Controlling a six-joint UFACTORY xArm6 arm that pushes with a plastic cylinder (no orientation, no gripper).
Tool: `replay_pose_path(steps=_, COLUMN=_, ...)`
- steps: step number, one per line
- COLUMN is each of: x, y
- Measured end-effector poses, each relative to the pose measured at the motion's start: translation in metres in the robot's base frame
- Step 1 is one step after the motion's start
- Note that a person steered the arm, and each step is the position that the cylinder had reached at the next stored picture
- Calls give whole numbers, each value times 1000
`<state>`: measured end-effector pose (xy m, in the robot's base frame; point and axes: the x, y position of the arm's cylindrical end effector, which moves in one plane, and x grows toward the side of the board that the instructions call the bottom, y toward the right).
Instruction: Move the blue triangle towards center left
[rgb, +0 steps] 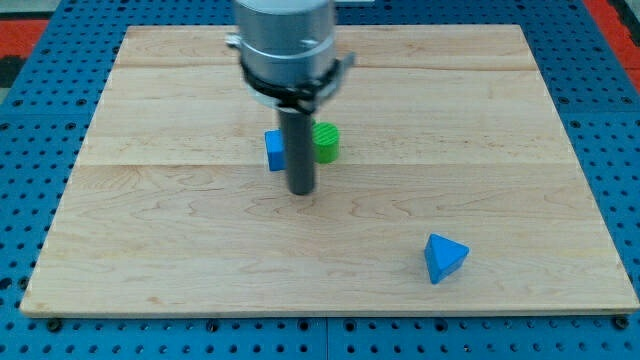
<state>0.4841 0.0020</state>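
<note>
Small blue plastic triangle block (445, 258) near board's bottom-right corner looks light, hard & slidey, so push its right side w/ my tip (302, 190); no claw here, just a rod.

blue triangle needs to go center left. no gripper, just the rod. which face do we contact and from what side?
Push, not grip. Contact the blue triangle on its right-hand edge, coming from the view's right and slightly below, so it slides left and a little up. My tip sits near the blue block and green block, so it must circle round first.

Blue block (273, 150), prob. a cube, & green block (327, 142) near ctr of wooden board (150, 230), blue pegboard (30, 180) around.
</note>
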Motion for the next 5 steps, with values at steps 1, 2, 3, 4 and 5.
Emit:
replay_pose_path(steps=1, x=13, y=128)
replay_pose_path(steps=2, x=36, y=194)
replay_pose_path(steps=3, x=71, y=153)
replay_pose_path(steps=4, x=73, y=95)
replay_pose_path(steps=5, x=87, y=140)
